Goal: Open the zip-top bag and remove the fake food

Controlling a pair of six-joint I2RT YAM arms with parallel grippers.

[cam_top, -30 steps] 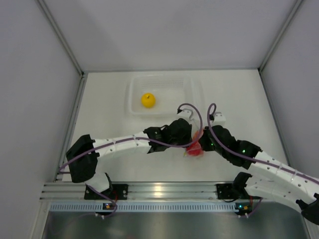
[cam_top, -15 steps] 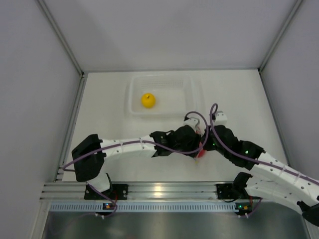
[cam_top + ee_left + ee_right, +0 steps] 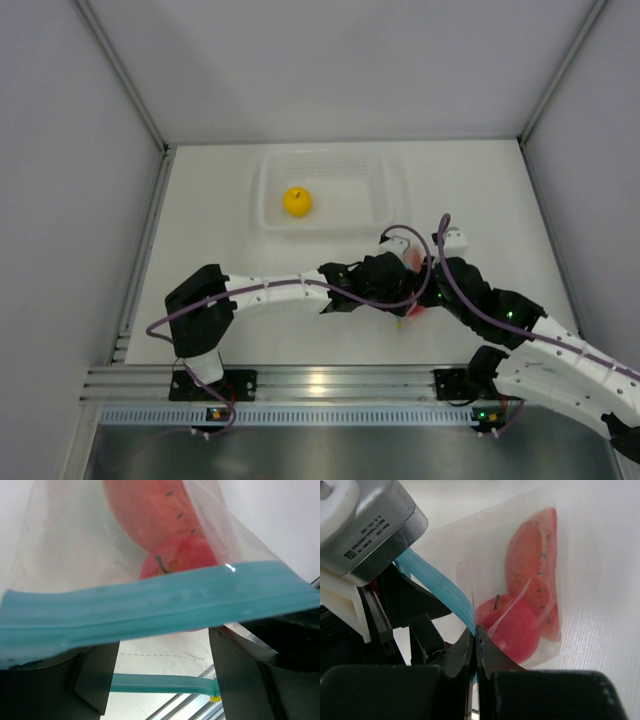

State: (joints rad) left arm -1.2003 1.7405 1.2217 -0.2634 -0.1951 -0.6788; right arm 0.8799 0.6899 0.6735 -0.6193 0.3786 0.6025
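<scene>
One yellow fruit (image 3: pixel 297 201): sits alone in the left half of the clear tray (image 3: pixel 385 190), at the far middle of the counter (image 3: pixel 480 190), well apart from both claws.
Left claw (image 3: pixel 165 655): spread wide, one finger at each side beneath the teal zip strip (image 3: pixel 150 610). It appears to grip nothing, though the strip hides the fingertips.
Zip-top bag (image 3: pixel 490 545): right of centre, nearer than the tray, between the two claws. From above they hide most of it.
Second teal strip (image 3: pixel 165 684): lower in the left wrist view, apart from the first.
Red fruit (image 3: pixel 517 627): inside the bag, close to the zip strip.
Watermelon slice (image 3: pixel 535 555): inside the bag, touching the red fruit and reaching toward the bag's closed end.
Right claw (image 3: pixel 475 636): pressed together, pinching the bag at its zip edge.
</scene>
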